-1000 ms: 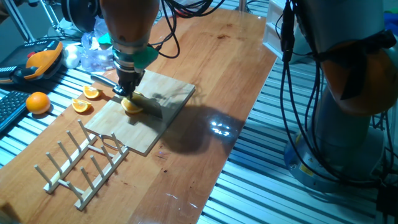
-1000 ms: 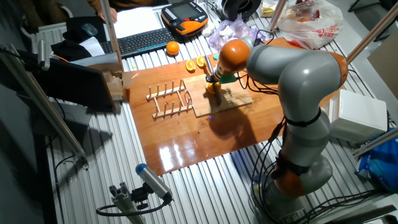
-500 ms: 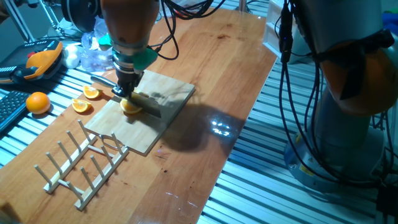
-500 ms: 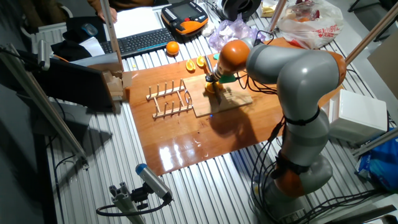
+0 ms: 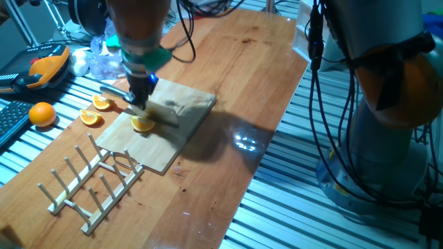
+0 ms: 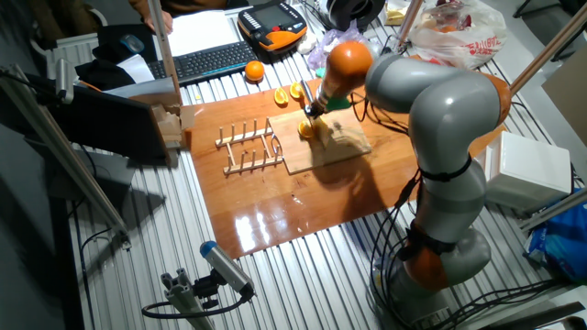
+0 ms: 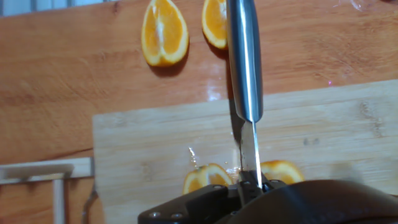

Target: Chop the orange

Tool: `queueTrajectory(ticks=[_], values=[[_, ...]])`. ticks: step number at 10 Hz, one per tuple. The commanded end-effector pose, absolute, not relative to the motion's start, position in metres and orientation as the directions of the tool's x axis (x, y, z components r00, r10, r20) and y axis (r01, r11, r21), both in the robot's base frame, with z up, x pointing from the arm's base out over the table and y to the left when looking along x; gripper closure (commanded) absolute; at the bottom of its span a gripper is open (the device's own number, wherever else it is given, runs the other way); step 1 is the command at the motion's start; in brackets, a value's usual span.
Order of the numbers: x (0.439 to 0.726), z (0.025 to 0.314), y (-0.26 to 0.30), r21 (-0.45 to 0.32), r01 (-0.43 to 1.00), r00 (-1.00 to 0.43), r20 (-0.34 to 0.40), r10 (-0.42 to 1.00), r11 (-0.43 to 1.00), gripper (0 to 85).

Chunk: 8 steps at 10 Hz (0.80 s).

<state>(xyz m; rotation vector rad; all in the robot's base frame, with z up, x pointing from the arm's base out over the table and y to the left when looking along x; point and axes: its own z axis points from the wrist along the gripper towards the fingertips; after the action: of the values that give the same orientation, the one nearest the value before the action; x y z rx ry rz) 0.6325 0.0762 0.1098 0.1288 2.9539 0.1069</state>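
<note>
Orange lies as two pieces on the cutting board near its desk-side edge, the knife between them; right of it bare board. Jaws clamp the knife's blade end.

One fixed view: close, low, along table. Other fixed view: high, far, opposite side. Hand view: straight down, very near. All share board.

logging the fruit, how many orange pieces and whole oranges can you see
5: two cut pieces on the cutting board either side of the knife, two wedges on the table beyond it, one whole orange by the keyboard. None look hidden.
</note>
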Motion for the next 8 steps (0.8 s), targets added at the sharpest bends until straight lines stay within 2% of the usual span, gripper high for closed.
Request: queueTrajectory(ticks=[1, 5, 7, 8], values=[[0.633, 0.122, 0.079, 0.090, 0.082, -0.982, -0.165, 0.096, 0.993, 85.0], [0.624, 0.161, 0.123, 0.116, 0.141, -0.977, -0.146, 0.157, 0.983, 85.0], [0.612, 0.163, 0.138, 0.136, 0.173, -0.974, -0.123, 0.190, 0.976, 85.0], [0.606, 0.163, 0.141, 0.118, 0.199, -0.971, -0.110, 0.212, 0.973, 85.0]])
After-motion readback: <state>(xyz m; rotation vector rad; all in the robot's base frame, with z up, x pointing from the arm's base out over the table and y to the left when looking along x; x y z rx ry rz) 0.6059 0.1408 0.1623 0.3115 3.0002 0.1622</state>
